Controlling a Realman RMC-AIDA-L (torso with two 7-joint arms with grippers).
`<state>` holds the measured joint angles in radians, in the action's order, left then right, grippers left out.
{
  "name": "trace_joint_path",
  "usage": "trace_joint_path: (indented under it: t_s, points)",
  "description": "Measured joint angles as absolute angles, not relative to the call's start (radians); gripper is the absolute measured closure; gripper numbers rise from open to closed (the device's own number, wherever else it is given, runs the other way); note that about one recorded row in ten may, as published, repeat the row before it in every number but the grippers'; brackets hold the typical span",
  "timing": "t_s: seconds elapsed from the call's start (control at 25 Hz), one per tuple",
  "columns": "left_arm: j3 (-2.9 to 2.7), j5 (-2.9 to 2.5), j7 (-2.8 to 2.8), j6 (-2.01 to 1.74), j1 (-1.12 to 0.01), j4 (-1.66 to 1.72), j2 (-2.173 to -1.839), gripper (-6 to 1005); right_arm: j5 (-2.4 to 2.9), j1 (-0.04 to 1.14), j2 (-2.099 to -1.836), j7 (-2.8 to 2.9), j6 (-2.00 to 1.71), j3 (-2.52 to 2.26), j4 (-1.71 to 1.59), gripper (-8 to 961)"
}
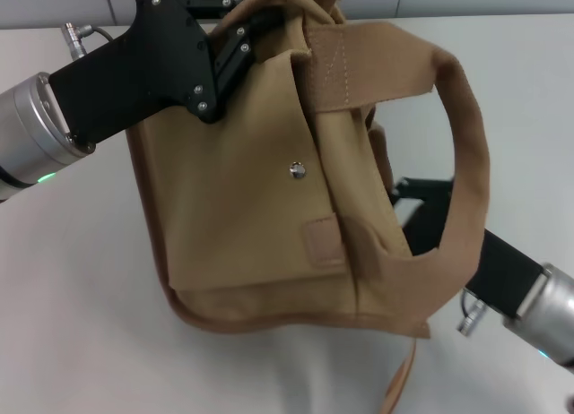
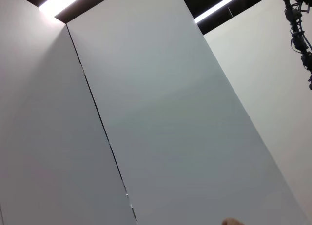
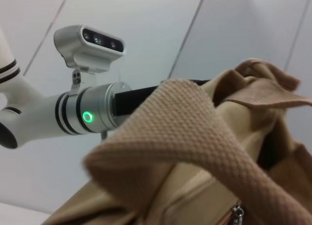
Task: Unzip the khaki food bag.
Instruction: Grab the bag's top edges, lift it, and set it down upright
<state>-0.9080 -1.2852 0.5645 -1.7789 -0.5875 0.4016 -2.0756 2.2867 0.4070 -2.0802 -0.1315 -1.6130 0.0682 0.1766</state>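
The khaki food bag point(image 1: 242, 190) is seen tipped over and lifted at an angle above the white table point(image 1: 81, 342), its front pocket with the silver snap point(image 1: 298, 170) facing up toward the head camera and its brown-piped base point(image 1: 269, 320) at the near side. One wide webbing handle point(image 1: 448, 163) is looped out from the bag's right side, and a thin strap end point(image 1: 401, 383) is dangling below the base. The left gripper point(image 1: 238, 38) is pressed against the bag's upper far corner, its black fingers pinching the fabric there and holding the bag up, the tips buried in canvas. The right gripper point(image 1: 408, 203) is tucked behind the bag's right side, mostly hidden by the handle loop, so how its fingers stand can't be told; only its black body and silver wrist are seen poking out past the bag. From the right wrist view, the handle point(image 3: 195, 137) is draped right across the front, the bag's crumpled top is seen behind it, and a small silver zipper pull point(image 3: 237, 215) is hanging at the bag's top seam just under the handle. The left arm's wrist with its green light point(image 3: 88, 117) is also seen beyond the bag there.
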Motion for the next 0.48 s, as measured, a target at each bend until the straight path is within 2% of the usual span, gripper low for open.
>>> trace_joint_path:
  t_s: [0.48]
  points:
    - [-0.91,-1.235,0.562,-1.747,-0.591,0.379,-2.078,939,2.355,0.199,-2.08,-0.027,-1.787,0.061,-0.009,852]
